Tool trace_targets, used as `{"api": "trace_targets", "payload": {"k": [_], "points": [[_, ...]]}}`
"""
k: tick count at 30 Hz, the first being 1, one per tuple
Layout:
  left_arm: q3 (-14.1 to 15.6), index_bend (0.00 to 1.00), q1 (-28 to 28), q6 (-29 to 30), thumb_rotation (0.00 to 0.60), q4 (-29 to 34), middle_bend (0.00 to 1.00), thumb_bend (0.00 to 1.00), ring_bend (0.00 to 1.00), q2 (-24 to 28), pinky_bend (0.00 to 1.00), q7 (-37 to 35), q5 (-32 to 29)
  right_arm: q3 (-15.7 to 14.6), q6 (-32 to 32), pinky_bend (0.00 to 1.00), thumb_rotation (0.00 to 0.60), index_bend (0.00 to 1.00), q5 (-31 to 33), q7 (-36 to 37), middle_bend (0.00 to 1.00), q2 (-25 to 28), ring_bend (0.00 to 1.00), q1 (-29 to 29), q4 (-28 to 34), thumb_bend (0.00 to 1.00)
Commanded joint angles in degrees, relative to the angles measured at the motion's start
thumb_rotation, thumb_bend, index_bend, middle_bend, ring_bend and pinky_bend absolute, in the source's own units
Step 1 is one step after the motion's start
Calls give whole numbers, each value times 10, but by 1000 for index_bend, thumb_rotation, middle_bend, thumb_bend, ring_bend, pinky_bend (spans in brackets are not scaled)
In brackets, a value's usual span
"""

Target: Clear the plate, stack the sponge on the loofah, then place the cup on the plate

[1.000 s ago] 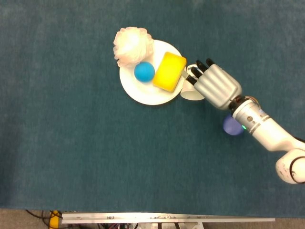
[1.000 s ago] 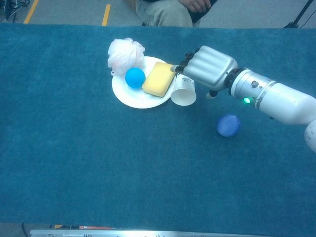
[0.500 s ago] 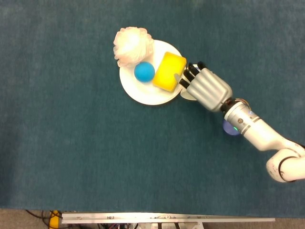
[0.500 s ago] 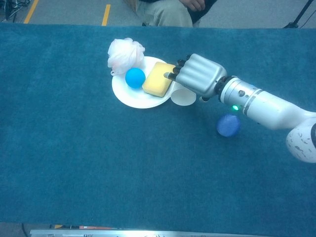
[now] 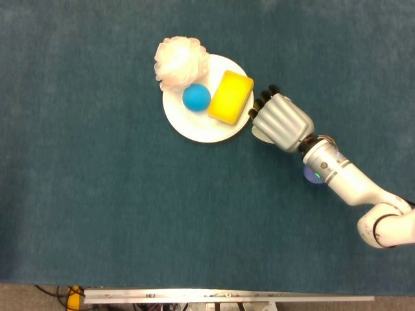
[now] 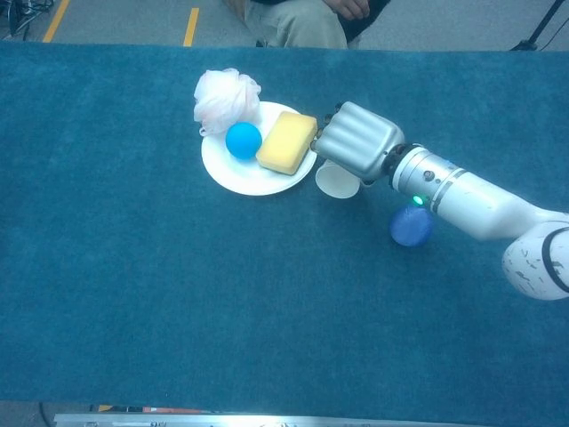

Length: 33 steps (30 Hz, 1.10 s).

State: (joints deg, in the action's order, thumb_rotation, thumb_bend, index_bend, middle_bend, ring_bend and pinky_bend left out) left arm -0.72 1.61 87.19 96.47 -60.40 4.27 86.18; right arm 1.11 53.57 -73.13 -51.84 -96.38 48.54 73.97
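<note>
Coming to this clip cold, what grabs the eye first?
The white plate near the table's far middle, carrying a yellow sponge and a light blue ball, with a pale loofah overlapping its far rim. Just right of it, the right hand sits over a tipped white cup. A darker blue ball lies beside the forearm.

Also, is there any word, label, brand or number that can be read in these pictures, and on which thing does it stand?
None can be read: the cup, plate, sponge and right hand show no print.
</note>
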Motion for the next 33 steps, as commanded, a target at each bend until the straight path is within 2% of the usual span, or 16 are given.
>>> {"api": "trace_targets", "payload": {"k": [1,9,16,26,33], "points": [[0,195,0,0,600,-1,252,408,208,0,113,-1,0,2,2,390,600,471,0,7,474,5,368,-2,8,0],[-1,195,3,-3,600,-1,251,408,208,1,112,1,3,22,16,398,600,471,-13,51,475,47,370,-6,116,0],[0,195,3,0,600,4,252,408,208,4,112,5,9,30,6,398,600,471,-12,39,475,52,370,7,205,0],[7,195,-8,16,600,5,252,408,208,14,113,0,19,30,-11,398,600,471,76,-89,464,-2,351,40,229,0],[11,194,-17,26,600,-1,251,408,208,16,112,-9,22,24,-4,400,600,458,132,-150,436,-32,319,60,227,0]]}}
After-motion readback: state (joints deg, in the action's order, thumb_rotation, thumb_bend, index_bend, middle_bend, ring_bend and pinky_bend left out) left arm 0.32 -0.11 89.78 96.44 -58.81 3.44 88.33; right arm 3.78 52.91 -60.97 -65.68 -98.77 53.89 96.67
